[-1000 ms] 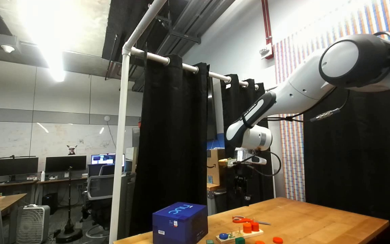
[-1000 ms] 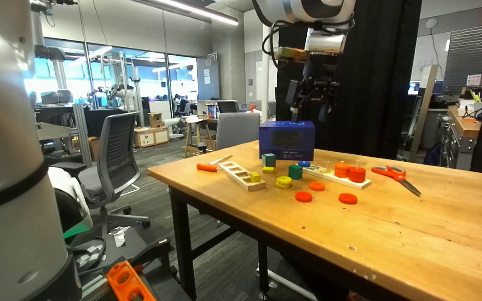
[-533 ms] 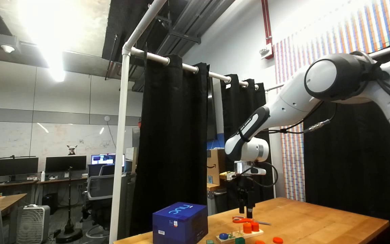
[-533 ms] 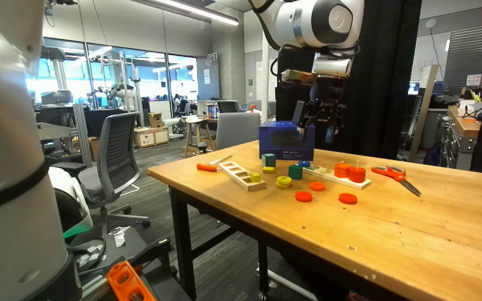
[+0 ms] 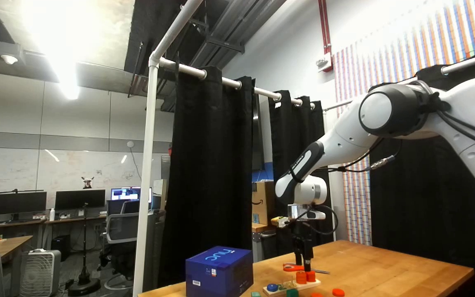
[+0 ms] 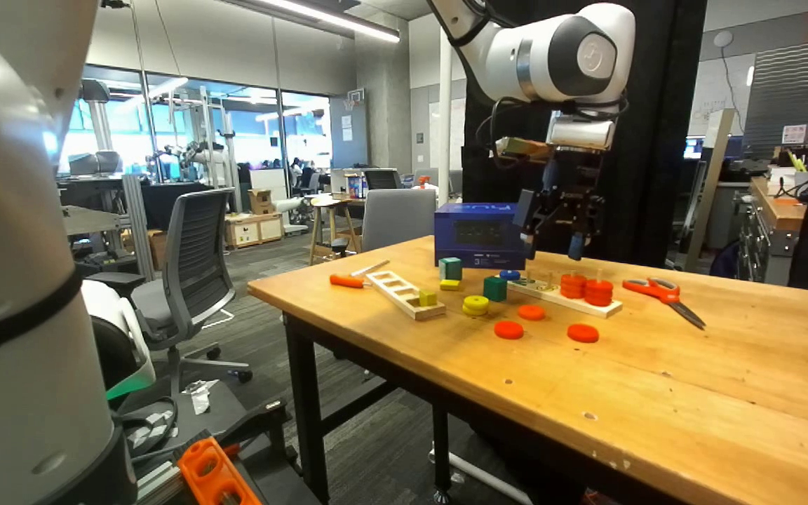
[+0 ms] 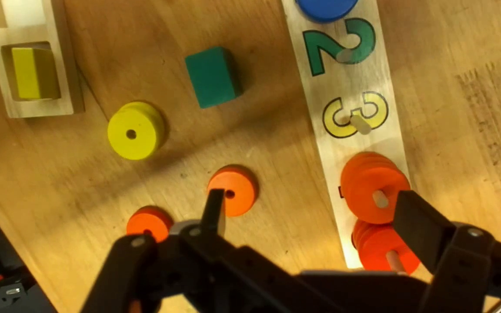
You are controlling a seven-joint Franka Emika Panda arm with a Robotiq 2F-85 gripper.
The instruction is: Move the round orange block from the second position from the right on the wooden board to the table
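The stack of round orange blocks (image 6: 573, 286) sits on the second peg from the right of the wooden board (image 6: 595, 307). It also shows in the wrist view (image 7: 363, 187), with its peg tip poking through. A redder stack (image 6: 598, 293) is on the end peg beside it. My gripper (image 6: 553, 247) is open and empty, above the board and apart from the blocks. In the wrist view its fingers (image 7: 310, 198) are wide apart, and one finger covers the edge of the orange stack. The table (image 6: 670, 407) carries the board.
Loose discs lie before the board: an orange one (image 6: 532, 313) and red ones (image 6: 509, 330) (image 6: 583, 333). A green block (image 6: 495, 288), yellow discs (image 6: 475, 305) and a slotted wooden tray (image 6: 428, 313) lie nearby. Scissors (image 6: 658, 289) lie past the board's end. A blue box (image 6: 481, 242) stands behind.
My gripper has come down over the board, and toward the orange stacks as seen in both exterior views. It stays open. The blocks and the other objects have not moved.
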